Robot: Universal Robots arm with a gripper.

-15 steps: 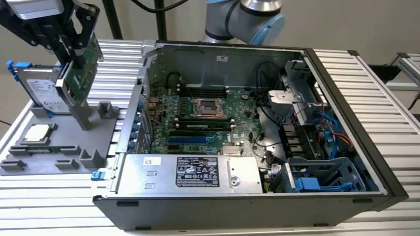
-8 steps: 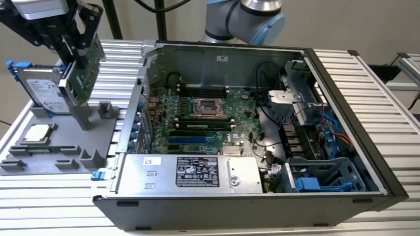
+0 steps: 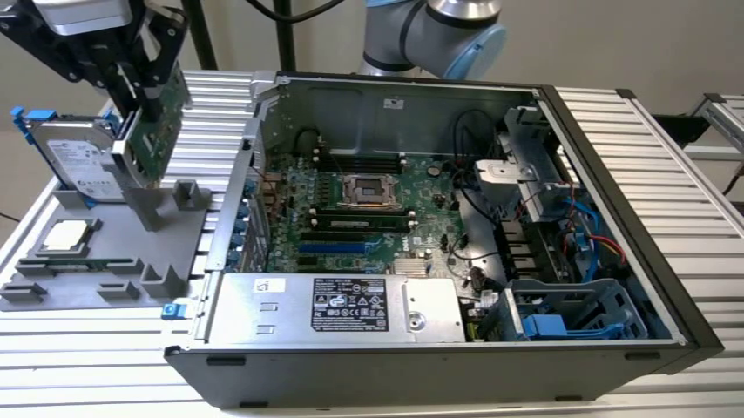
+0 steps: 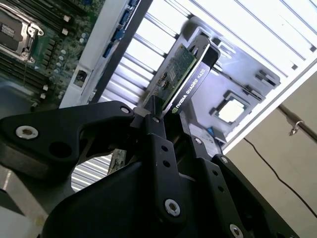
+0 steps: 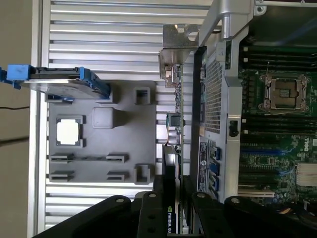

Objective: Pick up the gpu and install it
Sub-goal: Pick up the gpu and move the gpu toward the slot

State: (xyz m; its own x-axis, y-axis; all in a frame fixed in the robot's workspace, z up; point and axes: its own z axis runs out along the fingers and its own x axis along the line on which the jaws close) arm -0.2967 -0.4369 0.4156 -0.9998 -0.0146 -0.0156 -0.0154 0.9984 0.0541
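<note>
Gripping the gpu (image 3: 160, 131) firmly, my end effector (image 3: 125, 109) hangs above the grey holder (image 3: 82, 279); the hard drive (image 3: 79, 165) stands just beside, the computer case (image 3: 240, 200) wall near.

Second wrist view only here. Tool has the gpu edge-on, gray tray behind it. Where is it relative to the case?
Observer: In the exterior view the gpu, clamped in the tool, hangs outside the case, over the gray tray on that view's left.
Operator: Anything close beside it?
Observer: A hard drive with blue rails stands on edge in the tray, just to the exterior view's left of the gpu.
Operator: Slots free?
Observer: In the exterior view the blue slots on the motherboard hold no card.
</note>
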